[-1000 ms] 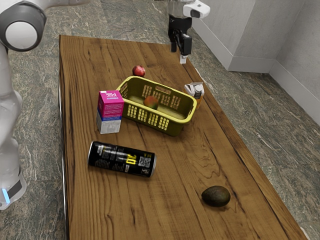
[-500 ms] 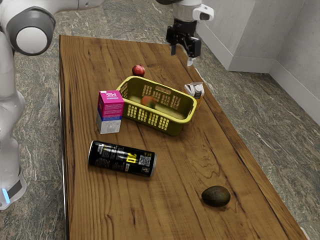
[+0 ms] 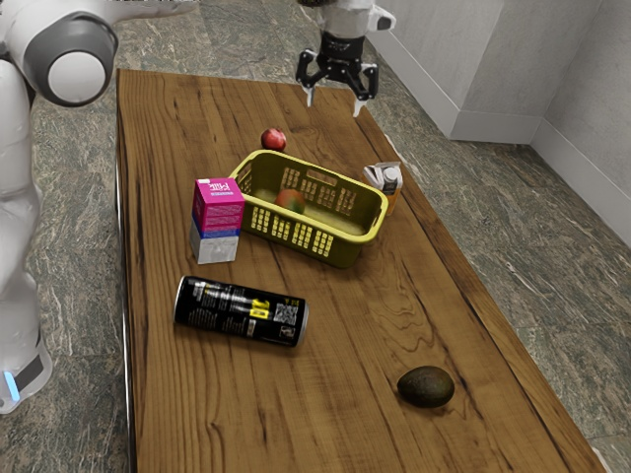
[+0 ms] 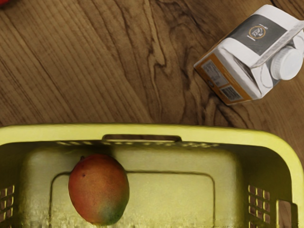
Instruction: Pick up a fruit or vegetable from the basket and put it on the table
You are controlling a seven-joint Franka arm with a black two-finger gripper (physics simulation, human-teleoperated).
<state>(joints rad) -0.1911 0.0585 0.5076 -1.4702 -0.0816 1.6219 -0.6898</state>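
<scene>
Inside the yellow-green basket (image 4: pixel 213 130) | mango (image 4: pixel 98 189): plump, red-orange shading to green | jaws wide apart, empty

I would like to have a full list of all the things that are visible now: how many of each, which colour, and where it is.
Basket: one, yellow-green, on the table
Mango: one, red-orange and green, inside the basket
Round fruit: one, red, on the table behind the basket
Milk carton: one, pink, blue and white, upright beside the basket
Carton with cap: one, white, grey and orange, beside the basket
Can: one, black with yellow print, lying on the table
Avocado: one, dark, on the table
Table: one, brown wood
Floor: grey-brown, around the table
Arm: one, white and grey, exterior view's left
Gripper: one, black, open, above the table
</scene>
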